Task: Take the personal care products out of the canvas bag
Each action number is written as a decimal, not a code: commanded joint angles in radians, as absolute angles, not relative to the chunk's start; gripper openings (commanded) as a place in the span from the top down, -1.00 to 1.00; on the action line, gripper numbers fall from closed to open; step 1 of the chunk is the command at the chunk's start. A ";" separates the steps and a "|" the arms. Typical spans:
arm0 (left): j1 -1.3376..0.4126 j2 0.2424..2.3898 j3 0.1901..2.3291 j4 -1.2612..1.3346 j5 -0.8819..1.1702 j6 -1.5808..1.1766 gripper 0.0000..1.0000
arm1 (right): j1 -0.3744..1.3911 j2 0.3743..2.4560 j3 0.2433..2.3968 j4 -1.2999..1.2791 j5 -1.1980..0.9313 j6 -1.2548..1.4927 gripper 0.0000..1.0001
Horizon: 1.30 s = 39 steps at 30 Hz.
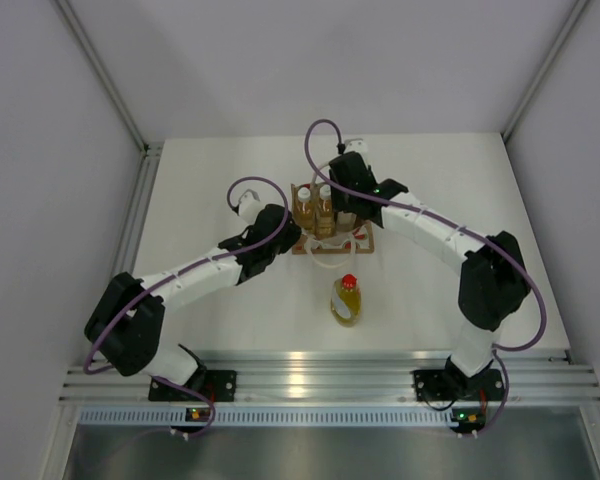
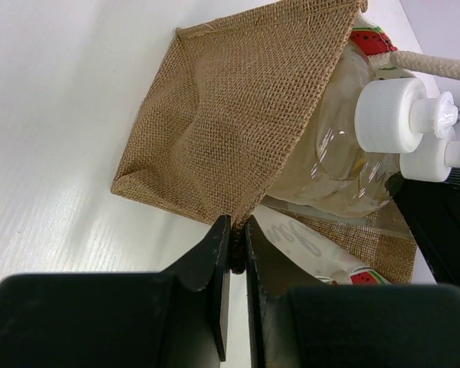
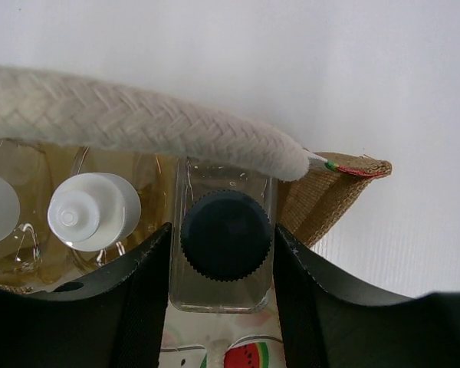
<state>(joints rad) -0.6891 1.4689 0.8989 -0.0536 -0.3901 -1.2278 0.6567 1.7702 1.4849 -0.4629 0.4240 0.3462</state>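
The canvas bag (image 1: 368, 240) stands mid-table; in the left wrist view its burlap side (image 2: 230, 115) fills the middle. My left gripper (image 2: 238, 244) is shut on the bag's burlap edge; it also shows in the top view (image 1: 296, 240). Two amber bottles with white caps (image 1: 315, 193) stand in the bag, one close in the left wrist view (image 2: 387, 115). My right gripper (image 3: 222, 238) is down in the bag, its fingers (image 3: 149, 284) pressed against both sides of the pale bottle with the dark grey cap (image 3: 226, 234). The yellow bottle with the red cap (image 1: 347, 298) stands on the table in front of the bag.
A cream rope handle (image 3: 138, 115) crosses just above the pale bottle, and another shows in the left wrist view (image 2: 437, 65). The watermelon-print front panel (image 3: 245, 356) sits below the jaws. White walls enclose the table (image 1: 210, 180) on the left, back and right.
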 commanded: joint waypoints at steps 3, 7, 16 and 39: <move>-0.698 1.463 0.862 -0.170 -0.370 -1.204 1.00 | 0.637 1.766 1.514 -0.480 0.436 0.367 1.00; -0.696 1.463 0.862 -0.172 -0.368 -1.207 1.00 | 0.644 1.694 1.532 -0.480 0.439 0.350 1.00; -0.696 1.463 0.862 -0.172 -0.373 -1.218 1.00 | 0.646 1.600 1.582 -0.476 0.422 0.290 1.00; -0.696 1.471 0.871 -0.175 -0.359 -1.224 1.00 | 0.572 1.275 1.687 -0.652 0.433 0.255 1.00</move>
